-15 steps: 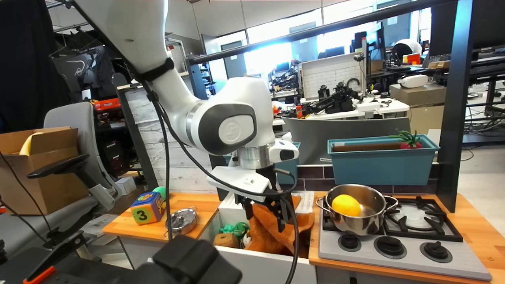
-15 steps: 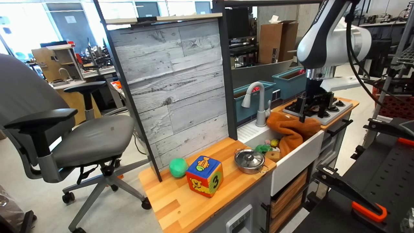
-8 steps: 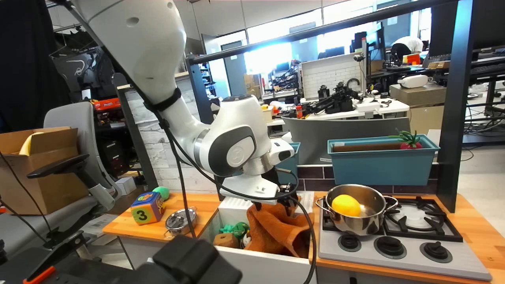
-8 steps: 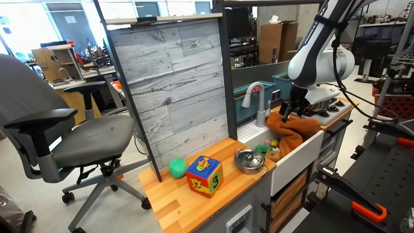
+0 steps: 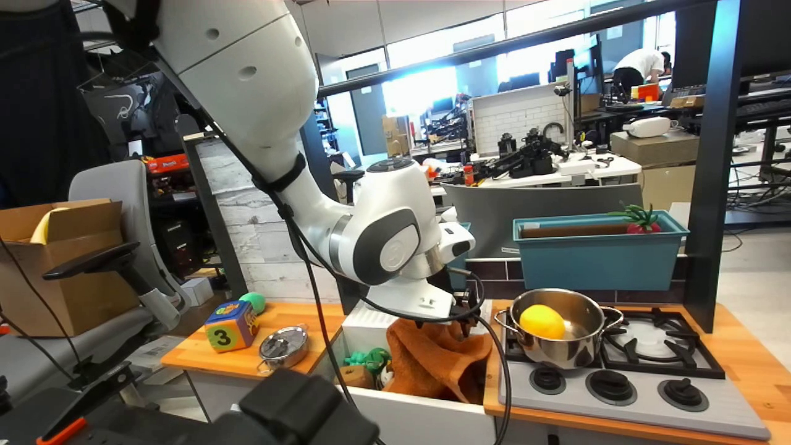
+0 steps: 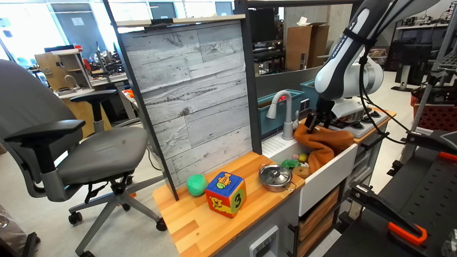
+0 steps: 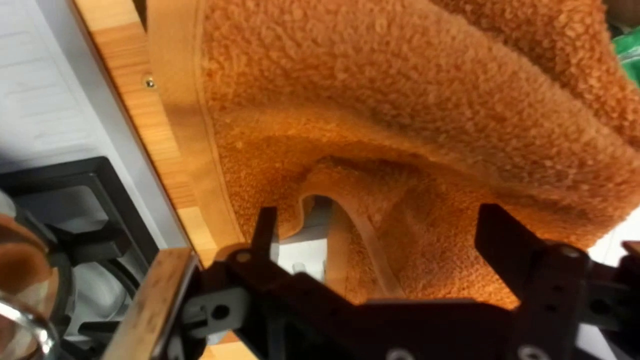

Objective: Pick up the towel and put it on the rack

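The orange towel lies just beneath the hand, touching or not unclear; the hand stands wide.

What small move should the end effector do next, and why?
Probably lower the end effector a little toward the orange towel: in the wrist view its fingers stand apart, towel fabric shows between them, and nothing is visibly gripped.

Wrist view: towel cut off along the top; a stretch of the edge of the tabletop is hidden by it. Towel contact with the fingers cannot be determined. In an exterior view, the pot is mostly hidden by the arm.
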